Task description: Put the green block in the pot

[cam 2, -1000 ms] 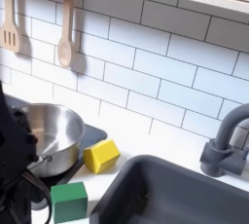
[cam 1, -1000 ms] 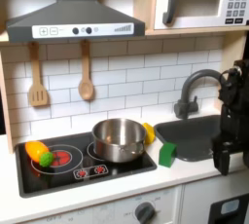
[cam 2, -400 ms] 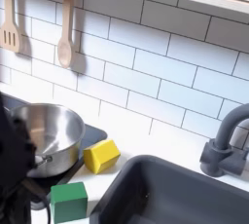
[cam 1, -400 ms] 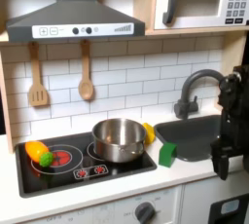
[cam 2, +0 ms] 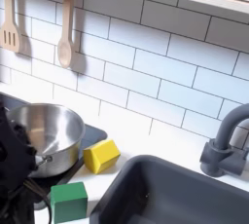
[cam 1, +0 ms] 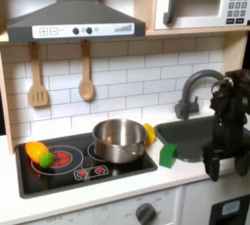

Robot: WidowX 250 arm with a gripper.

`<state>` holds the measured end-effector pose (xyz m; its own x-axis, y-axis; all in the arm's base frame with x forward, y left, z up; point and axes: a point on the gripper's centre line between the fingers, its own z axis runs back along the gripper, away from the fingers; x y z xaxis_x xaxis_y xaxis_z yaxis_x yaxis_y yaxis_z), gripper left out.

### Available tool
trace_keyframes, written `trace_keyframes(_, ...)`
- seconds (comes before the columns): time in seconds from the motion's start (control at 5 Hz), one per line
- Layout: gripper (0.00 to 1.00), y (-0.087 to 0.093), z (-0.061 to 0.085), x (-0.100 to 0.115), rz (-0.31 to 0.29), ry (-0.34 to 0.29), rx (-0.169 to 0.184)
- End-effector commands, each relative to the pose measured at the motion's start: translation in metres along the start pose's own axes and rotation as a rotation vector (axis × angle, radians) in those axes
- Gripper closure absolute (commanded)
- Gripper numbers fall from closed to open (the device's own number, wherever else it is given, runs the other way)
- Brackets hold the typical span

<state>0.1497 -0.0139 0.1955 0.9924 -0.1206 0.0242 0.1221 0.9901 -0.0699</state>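
The green block (cam 1: 168, 155) lies on the white counter between the stove and the sink, just right of the pot in the first exterior view; in the second exterior view the green block (cam 2: 68, 202) sits at the bottom left. The shiny silver pot (cam 1: 119, 139) stands on the stove's right burner, and the pot (cam 2: 44, 135) looks empty. My black gripper (cam 1: 211, 168) hangs in front of the sink, by the counter's front edge, to the right of the block and apart from it. Its fingers are too dark to read. Part of the black arm (cam 2: 14, 165) blocks the second exterior view's left edge.
A yellow toy piece (cam 1: 148, 132) lies behind the block, next to the pot. An orange toy with a green ball (cam 1: 39, 154) rests on the left burner. The dark sink (cam 1: 195, 134) and faucet (cam 1: 193, 87) are on the right. Two wooden utensils (cam 1: 86, 80) hang on the tiled wall.
In the first exterior view the arm has barely moved and stays near the frame's right edge. Block, pot and toys have not moved.
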Motion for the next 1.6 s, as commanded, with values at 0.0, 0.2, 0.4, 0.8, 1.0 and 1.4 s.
trace_keyframes(0.0,0.0,0.019,0.006,0.03,0.057,-0.085,0.008)
trace_keyframes(0.2,0.0,0.028,0.016,0.049,0.096,-0.134,0.0)
trace_keyframes(0.4,0.0,0.037,0.026,0.065,0.131,-0.168,0.017)
trace_keyframes(0.8,0.86,0.053,0.042,0.095,0.181,-0.248,0.024)
trace_keyframes(1.0,1.0,0.06,0.048,0.109,0.213,-0.299,0.018)
trace_keyframes(1.4,1.0,0.074,0.066,0.131,0.234,-0.413,0.047)
